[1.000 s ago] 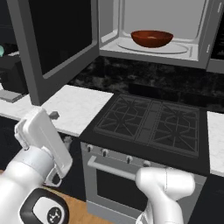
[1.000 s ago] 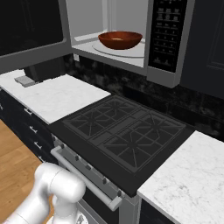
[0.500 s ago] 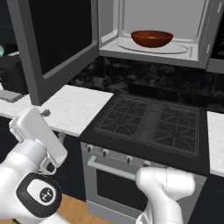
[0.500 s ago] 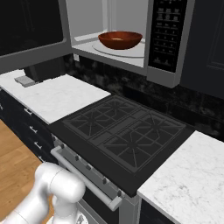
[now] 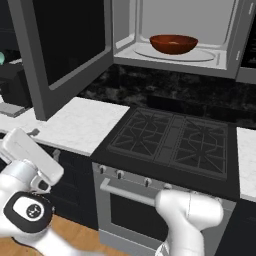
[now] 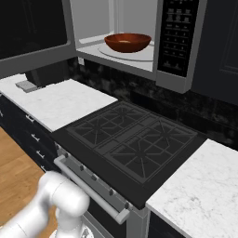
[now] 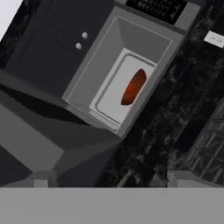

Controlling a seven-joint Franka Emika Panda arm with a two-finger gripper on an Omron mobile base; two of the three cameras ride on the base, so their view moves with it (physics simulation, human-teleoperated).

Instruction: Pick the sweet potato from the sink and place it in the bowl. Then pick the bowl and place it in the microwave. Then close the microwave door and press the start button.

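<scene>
The reddish-brown bowl [image 5: 172, 44] [image 6: 128, 42] sits on the turntable inside the microwave [image 5: 220, 60] [image 6: 179, 37]. The microwave door [image 5: 65, 50] [image 6: 32, 37] hangs swung wide open to the left. The sweet potato and the sink are out of view; I cannot tell what lies in the bowl. My gripper [image 7: 111, 181] is open with nothing between its fingertips. It is low and to the left, looking up at the microwave cavity [image 7: 109, 57], the bowl [image 7: 133, 86] and the underside of the door [image 7: 35, 140]. The white hand [image 5: 30, 157] shows at the lower left, in front of the counter.
A black gas cooktop [image 5: 170, 140] [image 6: 130, 139] lies under the microwave, with the oven handle [image 5: 130, 192] below its front edge. White marble counter [image 5: 75, 125] [image 6: 204, 186] runs on both sides. A dark appliance [image 6: 46, 74] stands on the left counter.
The arm's hand and upper links have swung a little left and up in the left base view. The bowl, door and base have not moved.
</scene>
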